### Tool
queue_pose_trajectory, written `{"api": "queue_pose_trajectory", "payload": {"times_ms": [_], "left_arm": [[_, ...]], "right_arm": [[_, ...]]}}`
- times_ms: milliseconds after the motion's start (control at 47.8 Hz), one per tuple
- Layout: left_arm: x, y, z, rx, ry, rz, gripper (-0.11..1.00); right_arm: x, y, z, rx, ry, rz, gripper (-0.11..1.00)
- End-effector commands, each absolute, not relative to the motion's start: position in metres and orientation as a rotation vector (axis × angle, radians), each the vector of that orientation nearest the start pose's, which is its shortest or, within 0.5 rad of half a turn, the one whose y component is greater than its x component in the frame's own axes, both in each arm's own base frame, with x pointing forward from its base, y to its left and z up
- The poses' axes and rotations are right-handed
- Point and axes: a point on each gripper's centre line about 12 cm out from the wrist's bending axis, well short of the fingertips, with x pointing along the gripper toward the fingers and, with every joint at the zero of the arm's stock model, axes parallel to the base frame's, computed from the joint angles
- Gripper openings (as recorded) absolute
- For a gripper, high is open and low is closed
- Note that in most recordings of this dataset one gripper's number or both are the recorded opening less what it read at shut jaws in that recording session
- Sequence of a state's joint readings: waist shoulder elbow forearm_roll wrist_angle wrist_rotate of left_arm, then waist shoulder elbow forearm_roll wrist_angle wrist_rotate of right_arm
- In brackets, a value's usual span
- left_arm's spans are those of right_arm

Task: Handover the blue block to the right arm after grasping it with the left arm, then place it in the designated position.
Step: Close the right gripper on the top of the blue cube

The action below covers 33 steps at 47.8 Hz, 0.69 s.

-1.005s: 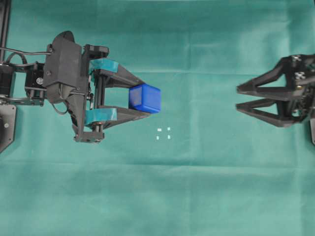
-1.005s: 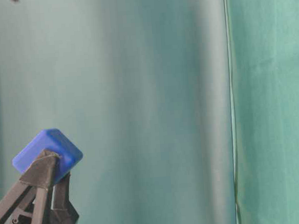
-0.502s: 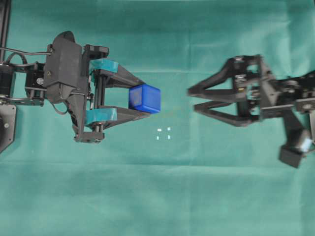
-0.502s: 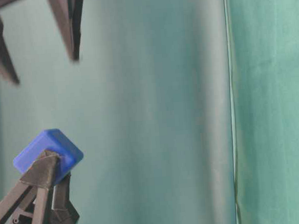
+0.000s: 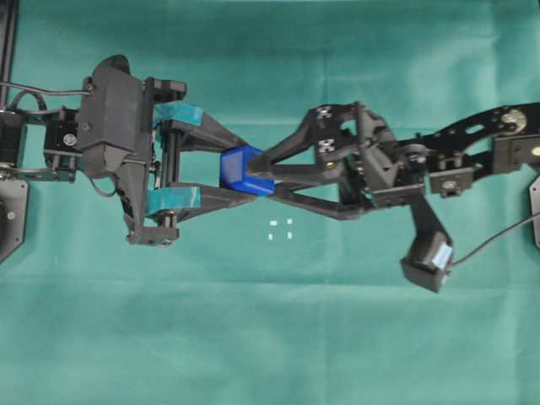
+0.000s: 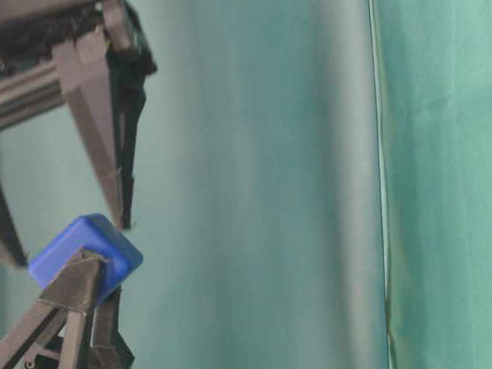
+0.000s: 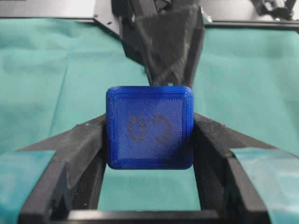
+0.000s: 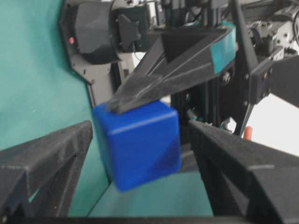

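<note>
The blue block (image 5: 239,171) hangs above the green cloth, and my left gripper (image 5: 245,173) is shut on it with its teal-taped fingers (image 5: 175,111). In the left wrist view the block (image 7: 149,133) shows its figure-8 face, pinched between both black fingers (image 7: 84,144). My right gripper (image 5: 257,175) has reached across and stands open round the block. The right wrist view shows the block (image 8: 138,142) between its fingers (image 8: 60,149) with a gap on each side. At table level the right fingers (image 6: 109,152) straddle the block (image 6: 86,255) from above. The designated position (image 5: 280,229) lies on the cloth just below and right of the block.
Green cloth (image 5: 278,337) covers the table. The right arm's links (image 5: 472,148) and its wrist camera (image 5: 426,263) stretch in from the right edge. The left arm's body (image 5: 110,135) fills the left side. A curtain seam (image 6: 380,175) runs down the backdrop.
The right arm has swept in from the right edge to the block, its open fingers now on either side of it. The left gripper has kept its grip and place.
</note>
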State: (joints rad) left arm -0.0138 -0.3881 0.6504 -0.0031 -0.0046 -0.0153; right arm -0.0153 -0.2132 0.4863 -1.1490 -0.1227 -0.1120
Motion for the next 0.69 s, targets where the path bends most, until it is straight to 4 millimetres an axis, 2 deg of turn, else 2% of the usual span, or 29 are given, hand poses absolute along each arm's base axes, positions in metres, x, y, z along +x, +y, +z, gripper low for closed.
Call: {"api": "queue_pose_trajectory", "payload": {"times_ms": [0,293,670], "left_arm": [[0.343,-0.004,0.330,-0.020,0.226,-0.010,0.46],[0.343,-0.004,0.330,-0.020,0.229,-0.008,0.46],[0.343,-0.004,0.330,-0.020,0.232,-0.008,0.46]], "right_arm": [[0.404,0.006,0.343,-1.242,0.091,0.197,0.90],[0.418,0.005,0.346,-1.244,0.086,0.191,0.90],[0.419,0.004,0.345,-1.244,0.090,0.188,0.90]]}}
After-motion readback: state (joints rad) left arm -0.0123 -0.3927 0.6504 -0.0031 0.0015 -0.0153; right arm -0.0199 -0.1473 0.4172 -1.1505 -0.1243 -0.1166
